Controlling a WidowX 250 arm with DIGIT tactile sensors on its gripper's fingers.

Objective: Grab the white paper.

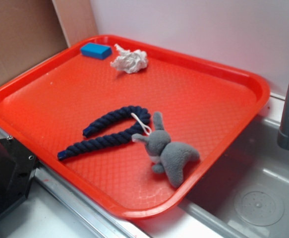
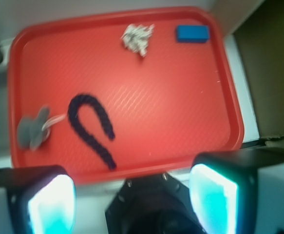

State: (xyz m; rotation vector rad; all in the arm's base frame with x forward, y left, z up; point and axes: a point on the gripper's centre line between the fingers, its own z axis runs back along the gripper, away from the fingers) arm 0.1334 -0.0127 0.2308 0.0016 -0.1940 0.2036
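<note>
Lying at the far edge of the red plastic tray (image 2: 219, 87), just left of the blue rectangular block (image 2: 192, 33), small crumpled white paper wad (image 2: 137, 37) well ahead of the empty, wide-apart claw (image 2: 132, 195).

The claw (image 2: 132, 195) shows in the wrist view as two broad, blocky fingers (image 2: 51, 202) in black casings, each with a pale inner pad glowing white to cyan. Between them sits a dark, angular black mount with two small silvery screw heads near its upper edge. In the exterior view, a black, boxy part of the robot (image 1: 5, 178) shows at the lower left, with small bright screws.
</note>
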